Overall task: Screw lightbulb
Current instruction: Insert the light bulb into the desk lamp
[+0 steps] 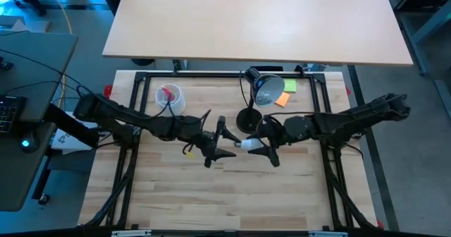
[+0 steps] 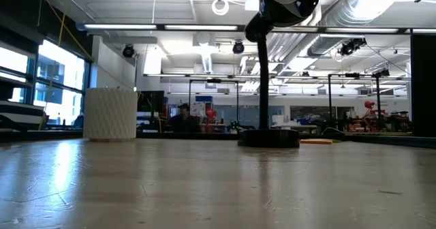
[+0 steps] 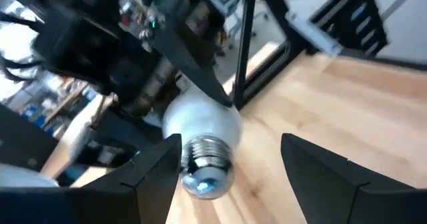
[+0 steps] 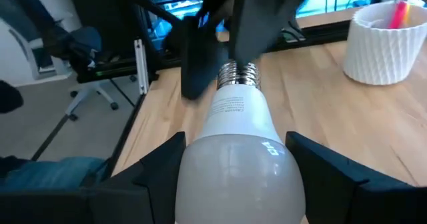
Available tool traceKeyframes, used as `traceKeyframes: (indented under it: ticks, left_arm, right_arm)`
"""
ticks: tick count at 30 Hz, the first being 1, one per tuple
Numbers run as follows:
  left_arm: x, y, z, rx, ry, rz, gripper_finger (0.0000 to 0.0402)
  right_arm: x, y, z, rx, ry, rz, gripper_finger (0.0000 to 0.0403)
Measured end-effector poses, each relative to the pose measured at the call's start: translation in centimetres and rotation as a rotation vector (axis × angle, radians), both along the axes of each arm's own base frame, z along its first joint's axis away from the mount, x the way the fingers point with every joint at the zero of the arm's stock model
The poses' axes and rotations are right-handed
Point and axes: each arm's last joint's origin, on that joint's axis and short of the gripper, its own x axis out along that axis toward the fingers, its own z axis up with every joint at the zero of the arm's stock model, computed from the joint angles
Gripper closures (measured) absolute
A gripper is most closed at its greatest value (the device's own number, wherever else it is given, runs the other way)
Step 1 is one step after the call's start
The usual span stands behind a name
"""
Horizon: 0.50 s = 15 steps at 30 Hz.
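Lightbulb (image 4: 233, 151) off the lamp (image 1: 262, 89), held mid-table above the wood in the right gripper (image 1: 264, 151), jaws pinching its globe, base toward the left gripper (image 1: 222, 142), jaws spread around it; carrying to the lamp and threading into the socket still left to do

- Two dark arms reach in from the table's (image 1: 211, 202) sides and meet near its middle.
- Right gripper (image 1: 262, 149) holds the lightbulb (image 1: 249, 144) sideways above the wood, jaws around its wide end.
- Left gripper (image 1: 224, 142) just beside the bulb's other end, fingers spread.
- Black desk lamp (image 1: 259, 96) behind the grippers, round base near the right gripper.
- White cup (image 1: 170, 98) with pink items at rear left.
- Orange and green sticky notes (image 1: 285, 94) beside the lamp head.
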Motion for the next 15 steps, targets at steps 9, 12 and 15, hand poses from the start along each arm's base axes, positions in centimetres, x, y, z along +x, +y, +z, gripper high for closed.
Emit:
traceKeyframes:
  ticks: [9, 12, 15]
  left_arm:
    - [1.04, 0.09, -1.13, -0.027, -0.008, 0.086, 0.0171]
    - [0.97, 0.10, -1.00, -0.041, -0.010, 0.088, 0.0195]
    - [0.96, 0.08, -0.92, -0.045, -0.015, 0.088, 0.0222]
  right_arm:
    - [0.13, -0.53, 0.02, 0.006, 0.000, -0.006, 0.0176]
    - [0.13, -0.53, 0.01, 0.006, 0.001, -0.006, 0.0176]
    - [0.12, -0.53, 0.00, 0.006, 0.002, -0.005, 0.0176]
